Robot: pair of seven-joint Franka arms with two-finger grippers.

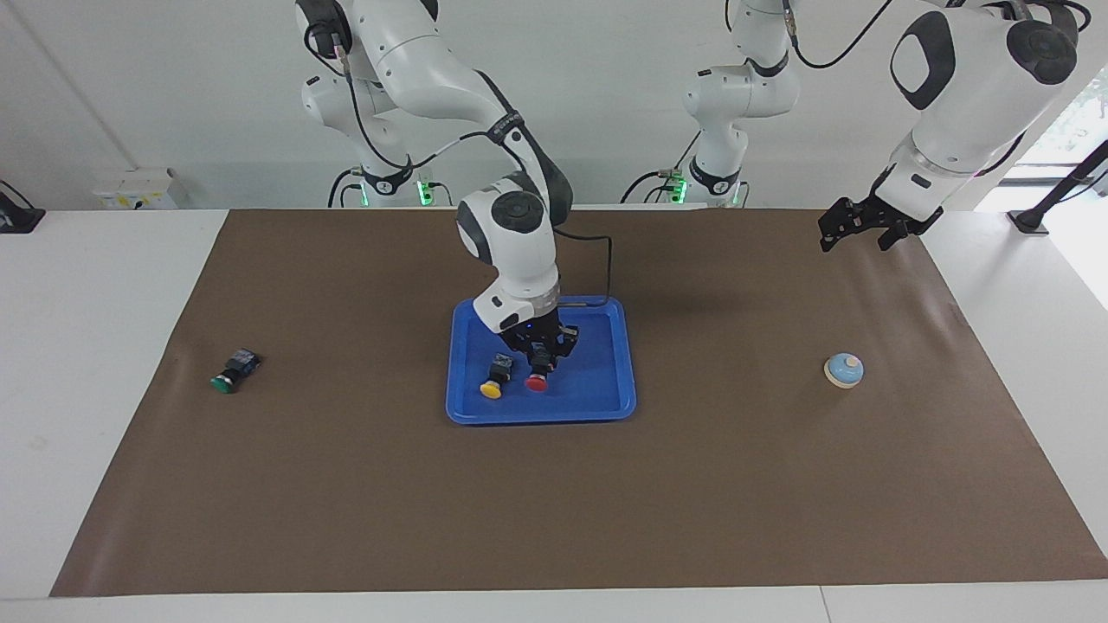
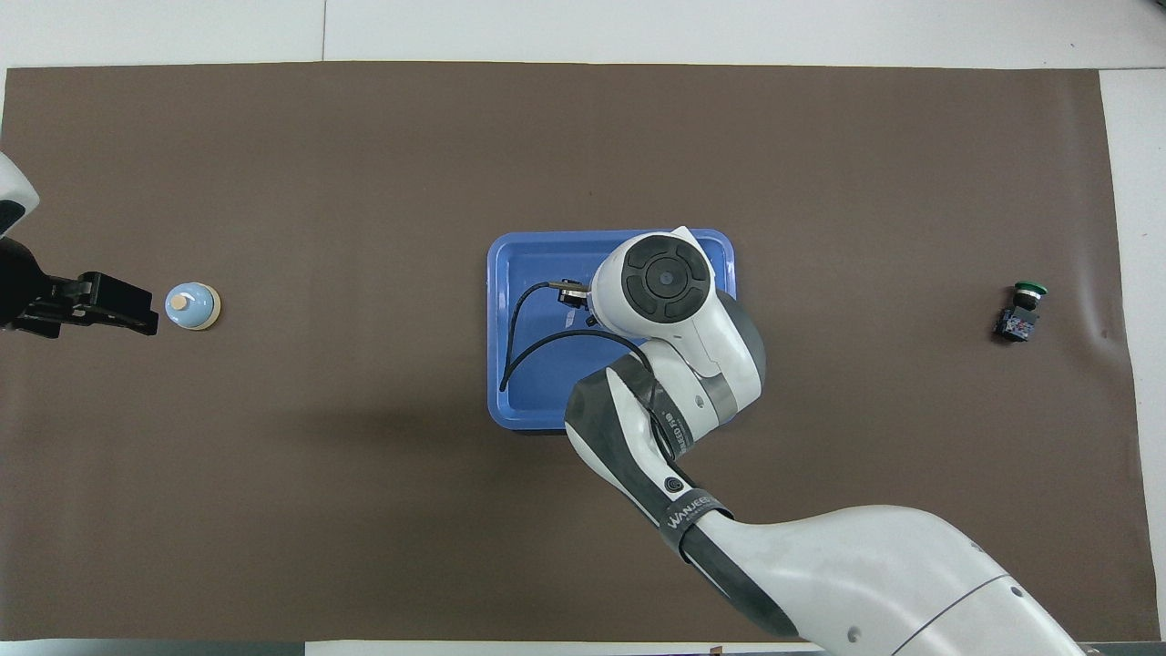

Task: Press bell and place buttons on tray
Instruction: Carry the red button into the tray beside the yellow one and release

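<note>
The blue tray (image 1: 606, 403) (image 2: 510, 273) lies mid-table. In it the yellow button (image 1: 493, 381) lies on its side. Beside that one, my right gripper (image 1: 541, 359) is shut on the red button (image 1: 537, 381), held low over the tray's floor. I cannot tell whether the red button touches the tray. From overhead the right arm hides both buttons. The green button (image 1: 232, 372) (image 2: 1022, 310) lies on the mat toward the right arm's end. The bell (image 1: 843, 370) (image 2: 191, 306) stands toward the left arm's end. My left gripper (image 1: 854, 242) (image 2: 137, 310) hangs open in the air, waiting near the bell's end.
A brown mat (image 1: 346, 502) covers most of the white table. A black cable (image 2: 519, 351) loops from the right wrist over the tray. Robot bases and wall sockets stand along the table's edge at the robots' end.
</note>
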